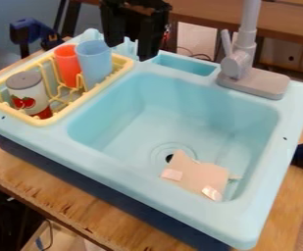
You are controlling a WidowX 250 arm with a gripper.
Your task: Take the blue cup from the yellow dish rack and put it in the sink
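The black gripper (131,48) hangs at the top, left of centre, above the back edge of the light-blue sink (186,110). Its two fingers are apart, with nothing visible between them. Left of it, a light-blue cup (94,62) stands in the yellow dish rack (62,115), close beside an orange-red cup (67,64). A white and red can (28,93) with a grey lid and tomato picture is at the rack's left end. Inside the basin, a flat beige piece (197,172) with shiny patches lies near the drain (169,158).
A grey faucet (238,66) rises from the sink's back right, its base on the rim. Beside it is a small recessed tray (184,64). The sink unit sits on a wooden table (62,197). Dark blue clamps show at the back left (29,30) and right edge.
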